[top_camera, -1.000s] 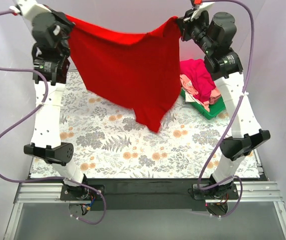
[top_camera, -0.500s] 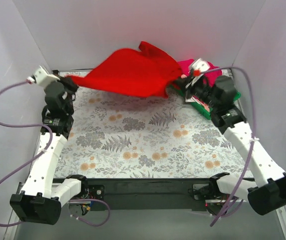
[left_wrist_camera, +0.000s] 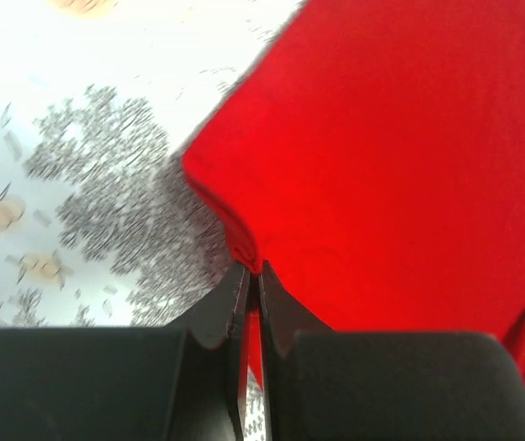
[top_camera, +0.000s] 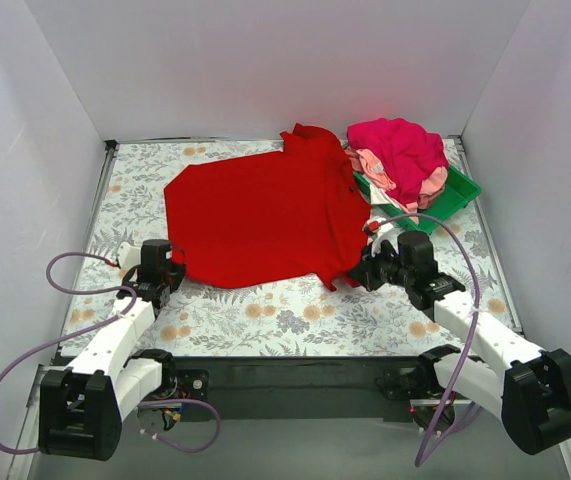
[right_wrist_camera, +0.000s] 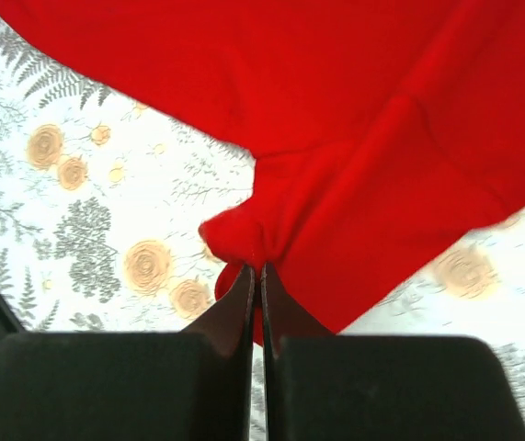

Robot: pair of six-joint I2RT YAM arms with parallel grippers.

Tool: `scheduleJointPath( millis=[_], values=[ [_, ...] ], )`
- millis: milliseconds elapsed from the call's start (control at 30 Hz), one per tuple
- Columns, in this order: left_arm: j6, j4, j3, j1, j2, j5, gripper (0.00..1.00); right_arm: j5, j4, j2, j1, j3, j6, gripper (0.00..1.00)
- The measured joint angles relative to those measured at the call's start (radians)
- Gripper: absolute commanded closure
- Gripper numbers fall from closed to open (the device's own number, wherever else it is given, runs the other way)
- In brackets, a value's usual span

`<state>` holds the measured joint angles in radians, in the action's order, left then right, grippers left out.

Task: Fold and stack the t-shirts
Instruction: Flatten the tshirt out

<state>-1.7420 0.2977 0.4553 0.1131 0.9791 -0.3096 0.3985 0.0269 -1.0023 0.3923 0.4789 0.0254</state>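
The large red t-shirt (top_camera: 260,215) lies spread flat on the flowered table. My left gripper (top_camera: 173,270) is shut on its near left corner (left_wrist_camera: 244,248), low at the table. My right gripper (top_camera: 357,272) is shut on its near right corner (right_wrist_camera: 253,241), where the cloth bunches. A magenta t-shirt (top_camera: 400,148) and a light pink one (top_camera: 385,172) lie heaped in the green tray at the back right. The red shirt's far end (top_camera: 310,135) reaches the back of the table beside that heap.
The green plastic tray (top_camera: 455,193) stands at the back right, next to my right arm. The flowered table cloth (top_camera: 265,315) shows bare along the front and the left. White walls close the table on three sides.
Both arms have swung down and toward the front, from holding the red shirt high in the air to laying it flat on the table. Both grippers still hold its corners.
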Motion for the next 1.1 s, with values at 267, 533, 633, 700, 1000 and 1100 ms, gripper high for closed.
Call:
scheduleJointPath(
  millis=[267, 533, 633, 700, 1000, 1100],
  values=[
    [-0.166, 0.223, -0.005, 0.000, -0.097, -0.048, 1.00, -0.058, -0.139, 0.050, 0.053, -0.050, 0.159, 0.99],
    [-0.233, 0.511, 0.079, 0.000, -0.209, -0.143, 1.00, -0.201, -0.375, 0.299, 0.130, -0.049, 0.323, 0.99],
    [-0.240, 0.575, 0.084, 0.000, -0.191, -0.158, 1.00, -0.215, -0.459, 0.328, 0.162, -0.049, 0.379, 0.99],
    [-0.242, 0.624, 0.085, 0.000, -0.159, -0.167, 1.00, -0.228, -0.509, 0.329, 0.195, -0.049, 0.419, 0.99],
    [-0.246, 0.803, 0.084, 0.000, -0.129, -0.172, 0.90, -0.303, -0.663, 0.276, 0.410, -0.049, 0.600, 0.97],
    [-0.244, 0.822, 0.082, 0.000, -0.180, -0.163, 0.61, -0.310, -0.694, 0.289, 0.464, -0.051, 0.642, 0.78]
  ],
)
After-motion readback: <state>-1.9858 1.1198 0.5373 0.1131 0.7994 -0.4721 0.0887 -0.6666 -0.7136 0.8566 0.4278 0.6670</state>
